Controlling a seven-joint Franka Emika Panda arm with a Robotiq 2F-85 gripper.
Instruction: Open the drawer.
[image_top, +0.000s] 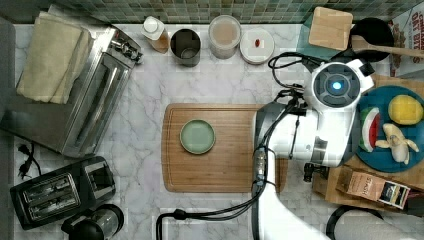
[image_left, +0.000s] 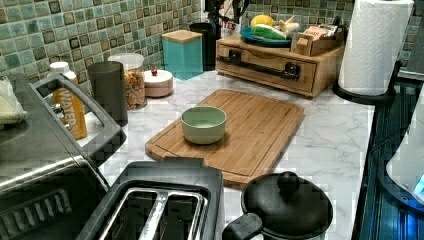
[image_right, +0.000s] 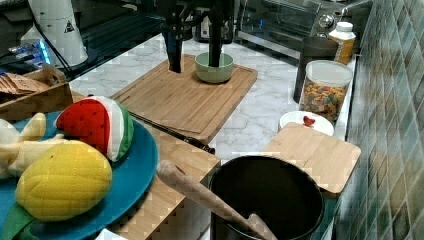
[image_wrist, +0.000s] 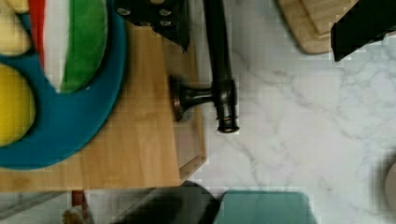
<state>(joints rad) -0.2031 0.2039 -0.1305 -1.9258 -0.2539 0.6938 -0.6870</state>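
The drawer is the front of a light-wood box at the back of the counter in the left view, and it sits flush and closed. Its long black bar handle runs across the front; the wrist view shows one end of the handle on its post. My gripper is open above it, one finger over the box top and the other finger over the counter, neither touching the bar. The right view shows the gripper hanging apart above the counter.
On the box top rests a blue plate with toy fruit. A bamboo cutting board carrying a green bowl lies before the drawer. A paper towel roll, a teal canister and a black pot stand nearby.
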